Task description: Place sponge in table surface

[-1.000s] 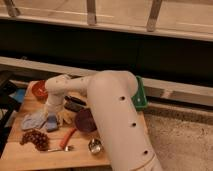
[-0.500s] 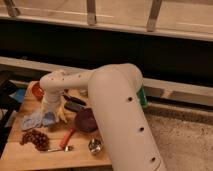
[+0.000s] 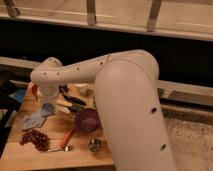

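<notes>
My white arm sweeps from the lower right across the light wooden table surface [image 3: 55,159], its wrist over the left half. The gripper [image 3: 49,103] hangs below the wrist, mostly hidden by it, and is shut. Right at its tip shows a small medium-blue piece [image 3: 48,108] that looks like the sponge. It hangs above the pale blue-grey cloth [image 3: 33,120]. The gripper holds it.
A purple bowl [image 3: 87,120] sits mid-table, with a red-handled spoon [image 3: 64,142] and a small metal cup [image 3: 94,146] in front of it. A dark red cluster [image 3: 35,139] lies front left. Dark-handled utensils [image 3: 73,103] lie behind the bowl. The arm hides the table's right side.
The wrist has shifted slightly left and up, and the arm's bulk now covers more of the table's right side. The sponge has risen with the gripper; the other things on the table have not moved.
</notes>
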